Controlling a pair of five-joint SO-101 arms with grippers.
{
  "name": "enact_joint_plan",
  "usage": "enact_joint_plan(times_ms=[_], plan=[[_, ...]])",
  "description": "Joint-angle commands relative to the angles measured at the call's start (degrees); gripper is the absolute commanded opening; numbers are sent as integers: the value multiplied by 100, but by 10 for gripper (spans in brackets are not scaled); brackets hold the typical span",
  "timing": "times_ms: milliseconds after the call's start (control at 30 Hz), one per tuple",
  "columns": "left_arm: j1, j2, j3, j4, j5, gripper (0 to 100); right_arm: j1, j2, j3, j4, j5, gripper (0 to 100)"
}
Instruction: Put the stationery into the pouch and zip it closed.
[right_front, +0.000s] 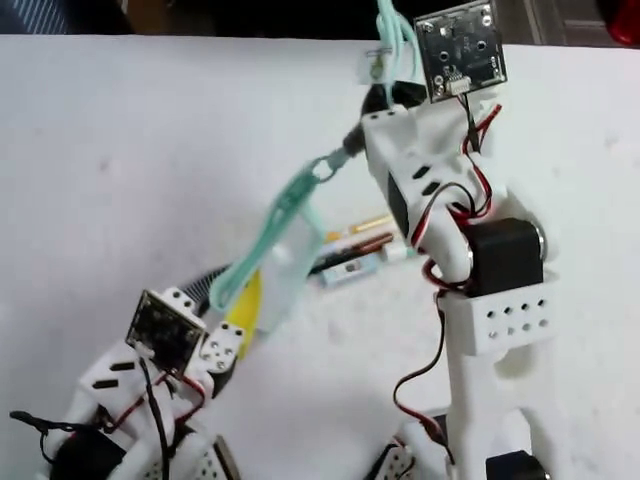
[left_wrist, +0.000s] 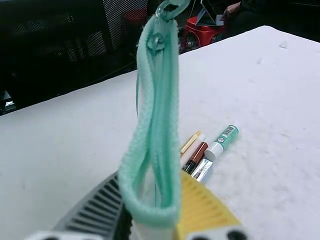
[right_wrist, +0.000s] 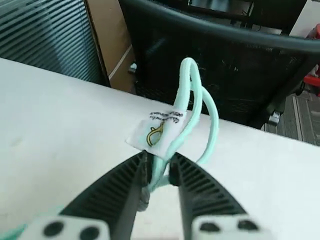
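A translucent pouch (right_front: 283, 250) with a mint zipper edge (left_wrist: 156, 120) hangs stretched in the air between the two arms. My left gripper (right_front: 243, 303) is shut on its lower end, between grey and yellow fingers (left_wrist: 207, 212). My right gripper (right_wrist: 159, 170) is shut on the mint pull cord (right_wrist: 194, 95), whose loop and white tag (right_wrist: 157, 131) stick out past the black fingertips; in the high view this gripper (right_front: 388, 92) is up at the zipper end. The stationery (right_front: 355, 252), several pens and markers (left_wrist: 202, 152), lies together on the white table (right_front: 120, 150) under the pouch.
A white-capped green tube lies at the outer side of the pen cluster. The right arm's white body (right_front: 495, 300) stands over the table's right part. A black chair (right_wrist: 225, 55) stands beyond the table's far edge. Bare tabletop stretches to the left.
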Motion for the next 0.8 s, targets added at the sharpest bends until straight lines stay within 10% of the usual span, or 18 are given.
enact_joint_plan(times_ms=[0, 767], plan=[[-66, 13, -202, 53, 53, 22, -119, -215, -88, 673, -9, 282], [-1473, 13, -475, -79, 97, 22, 259, -1156, 202, 3187, 2242, 162]])
